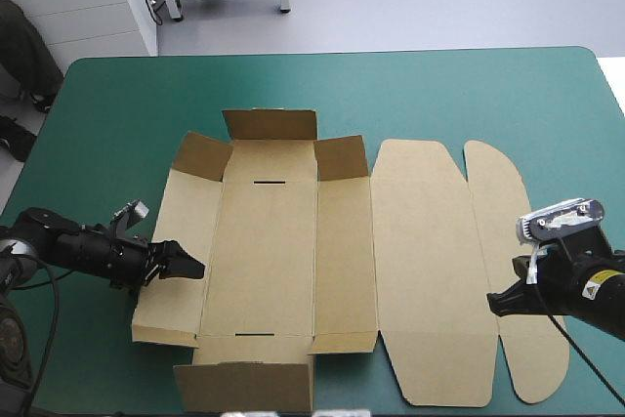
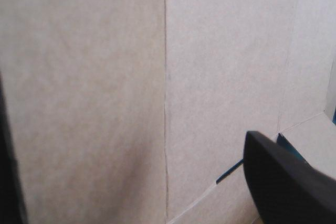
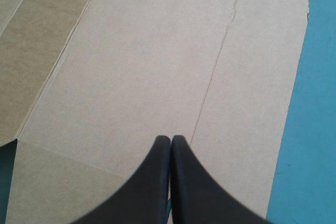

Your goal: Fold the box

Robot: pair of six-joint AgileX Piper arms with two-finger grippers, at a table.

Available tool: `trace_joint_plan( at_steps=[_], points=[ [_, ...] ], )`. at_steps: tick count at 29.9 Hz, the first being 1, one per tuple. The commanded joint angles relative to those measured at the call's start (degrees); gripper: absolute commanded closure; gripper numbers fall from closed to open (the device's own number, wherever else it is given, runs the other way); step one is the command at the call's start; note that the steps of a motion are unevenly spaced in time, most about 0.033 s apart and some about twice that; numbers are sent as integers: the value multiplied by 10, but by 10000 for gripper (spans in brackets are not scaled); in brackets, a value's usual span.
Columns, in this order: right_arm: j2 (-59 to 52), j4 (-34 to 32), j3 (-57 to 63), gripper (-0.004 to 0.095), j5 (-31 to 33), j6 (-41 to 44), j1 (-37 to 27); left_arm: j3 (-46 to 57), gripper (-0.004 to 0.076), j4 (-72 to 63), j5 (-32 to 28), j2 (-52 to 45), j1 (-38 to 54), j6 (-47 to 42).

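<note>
**A:** High view: where's the brown box [image 1: 293,241]?
**B:** Flat on the table [image 1: 439,95], left claw [image 1: 195,266] at its left wall, right claw [image 1: 496,300] over its right flap.
**A:** And the wrist views?
**B:** Left claw spread; right claw pressed together.

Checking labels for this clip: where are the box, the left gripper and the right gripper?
box [image 1: 264,251]: high view, centre panel.
left gripper [image 1: 187,259]: high view, between its open fingertips.
right gripper [image 3: 171,138]: right wrist view, shut fingertips.

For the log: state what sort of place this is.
Probably a robotics lab bench: a teal-green table, the left gripper and right gripper at a flat brown box, and a white cabinet beyond the far edge.
</note>
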Motion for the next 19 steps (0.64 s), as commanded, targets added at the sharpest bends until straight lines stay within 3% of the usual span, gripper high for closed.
trace_joint_plan(
  at_steps=[1, 2, 7, 8, 19],
  points=[
    [0, 6, -13, 928, -31, -5, -3, 11, 228, 27, 47, -1, -11, -1],
    [0, 7, -13, 928, -31, -5, -3, 11, 273, 26, 47, -1, -11, -2],
    [0, 19, -13, 928, -31, -12, -3, 11, 681, 24, 36, -1, -11, -5],
    [0, 19, -13, 928, -31, -12, -3, 11, 729, 22, 36, -1, -11, -2],
    [0, 16, -13, 928, -29, -12, -3, 9, 731, -6, 7, -2, -11, 16]
  ],
)
